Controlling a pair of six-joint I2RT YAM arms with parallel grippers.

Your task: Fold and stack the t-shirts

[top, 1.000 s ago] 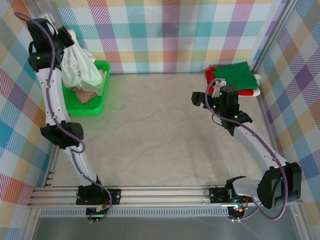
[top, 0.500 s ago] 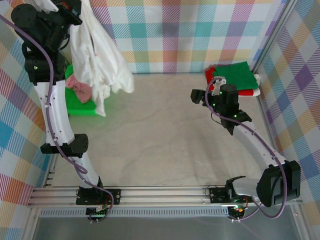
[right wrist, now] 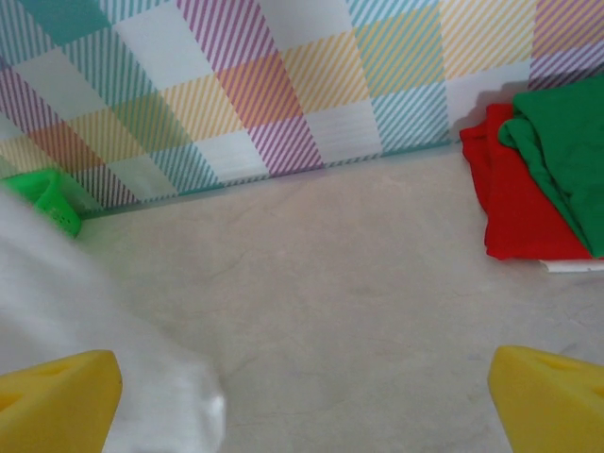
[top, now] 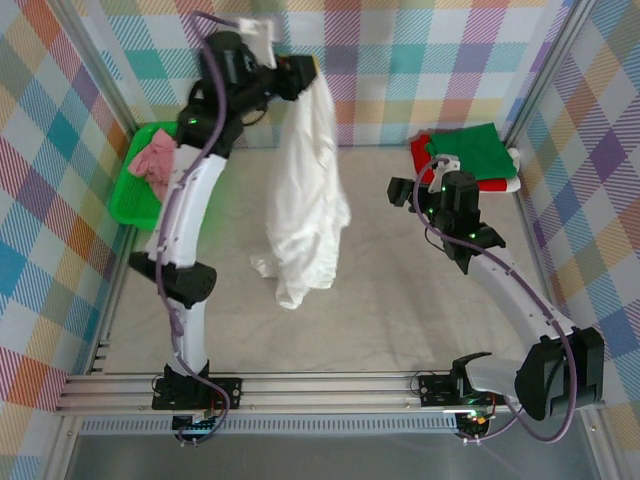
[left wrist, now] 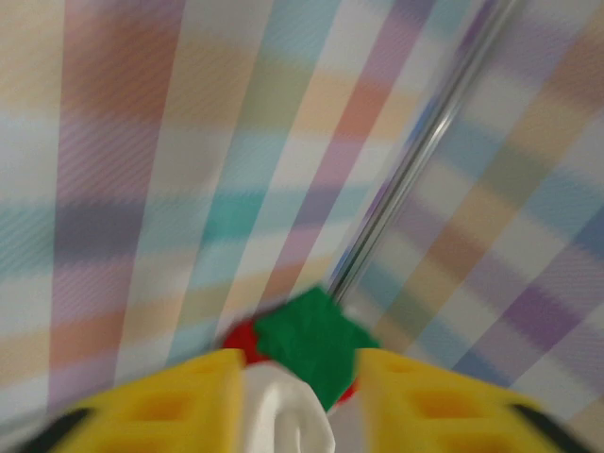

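The pink t-shirt [top: 155, 158] lies bunched in the green tray [top: 135, 203] at the far left, waiting its turn.

Next across, your left gripper [top: 300, 72] is raised high, and the white t-shirt [top: 305, 190] hangs from it in a long twisted drape. Its lowest folds appear to touch the table near the middle. In the left wrist view the white cloth [left wrist: 283, 415] sits between the yellow fingers [left wrist: 179, 406], which stand somewhat apart. I cannot tell whether they are pinching it or letting it slip.

The step in hand looks like laying this shirt out flat. Don't drop it from this height, or it will probably land in a heap. Bring the arm down while drawing it sideways, so the cloth unrolls from the hem upward.

Your right gripper [top: 403, 190] hovers with its jaws wide and nothing in them. Use it to catch a free edge and spread the shirt.

Keep both arms clear of the stack in the far right corner, where the green t-shirt [top: 468, 148] sits on the red t-shirt [top: 420, 152].

No brand, label or lettering is legible on any of the cloth, and the left wrist view is blurred.
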